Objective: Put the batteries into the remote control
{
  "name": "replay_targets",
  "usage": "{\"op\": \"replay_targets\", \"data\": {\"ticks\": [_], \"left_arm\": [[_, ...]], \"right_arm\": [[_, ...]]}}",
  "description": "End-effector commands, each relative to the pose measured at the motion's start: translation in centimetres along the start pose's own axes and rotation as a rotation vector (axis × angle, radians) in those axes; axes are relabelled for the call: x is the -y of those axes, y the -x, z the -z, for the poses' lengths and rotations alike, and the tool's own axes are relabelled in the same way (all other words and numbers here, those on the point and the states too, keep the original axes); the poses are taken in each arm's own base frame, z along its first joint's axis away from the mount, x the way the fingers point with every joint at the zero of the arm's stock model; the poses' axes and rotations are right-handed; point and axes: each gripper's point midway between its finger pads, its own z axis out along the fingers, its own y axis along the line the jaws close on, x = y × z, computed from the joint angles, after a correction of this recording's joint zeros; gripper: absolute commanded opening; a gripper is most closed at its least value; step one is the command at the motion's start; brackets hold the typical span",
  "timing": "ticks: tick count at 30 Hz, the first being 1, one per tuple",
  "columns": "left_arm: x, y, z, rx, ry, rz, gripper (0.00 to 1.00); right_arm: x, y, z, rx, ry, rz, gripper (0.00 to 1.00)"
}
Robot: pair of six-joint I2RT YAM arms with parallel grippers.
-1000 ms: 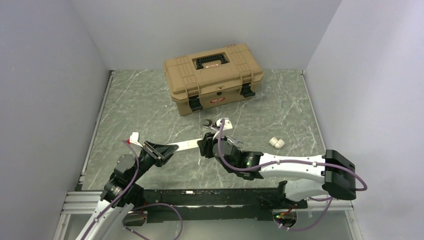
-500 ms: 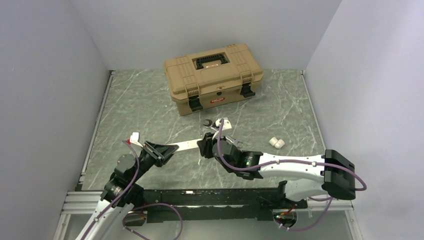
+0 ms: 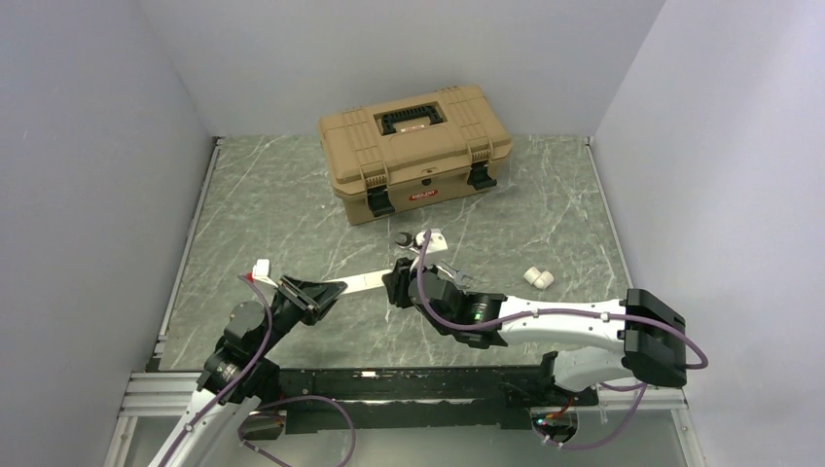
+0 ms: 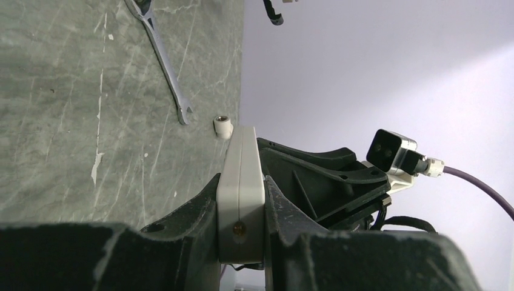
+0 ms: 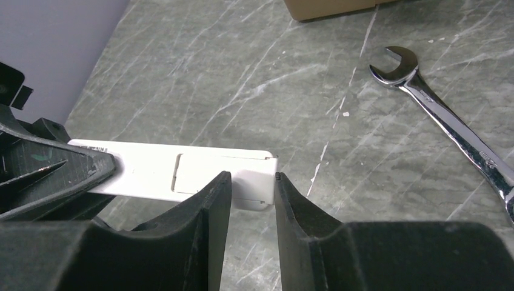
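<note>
The remote control (image 3: 365, 283) is a slim white bar held level well above the table. My left gripper (image 3: 326, 290) is shut on its left end; in the left wrist view the black fingers (image 4: 200, 212) clamp the remote (image 4: 242, 151) across its thickness. My right gripper (image 5: 253, 176) is at the other end. Its jaws stand part-way apart with their tips over the remote's (image 5: 182, 173) cover panel, and the right tip is level with the end edge. Two small white pipe fittings lie on the table to the right.
A steel wrench (image 3: 443, 265) lies just behind the right gripper and shows in the right wrist view (image 5: 448, 127). A tan toolbox (image 3: 413, 146) with black latches stands shut at the back. Grey walls close in the left, back and right of the stone-patterned table (image 3: 272, 204).
The right gripper's jaws have narrowed a little, and the right arm has crept slightly left toward the remote's end. The left arm and the remote have stayed put.
</note>
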Motion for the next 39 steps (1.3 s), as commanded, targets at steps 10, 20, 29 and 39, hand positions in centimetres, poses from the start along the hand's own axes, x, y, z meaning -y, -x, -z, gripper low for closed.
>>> {"op": "replay_targets", "data": {"ticks": [10,20,29,39], "left_arm": [[5.3,1.2,1.3,0.068,-0.216,0.038,0.0],[5.5,1.3,1.4,0.07,-0.233,0.046,0.0],[5.5,1.2,1.3,0.065,-0.233,0.048,0.0],[5.1,1.2,1.3,0.069,-0.214,0.039,0.0]], "right_arm": [[-4.0,-1.1,0.0,-0.072,0.096,-0.006,0.33],[-5.6,-1.5,0.2,-0.088,0.138,-0.03,0.33],[-6.8,-1.5,0.2,-0.095,0.166,-0.033,0.33],[-5.6,-0.7,0.7,-0.072,0.119,-0.026,0.36]]}}
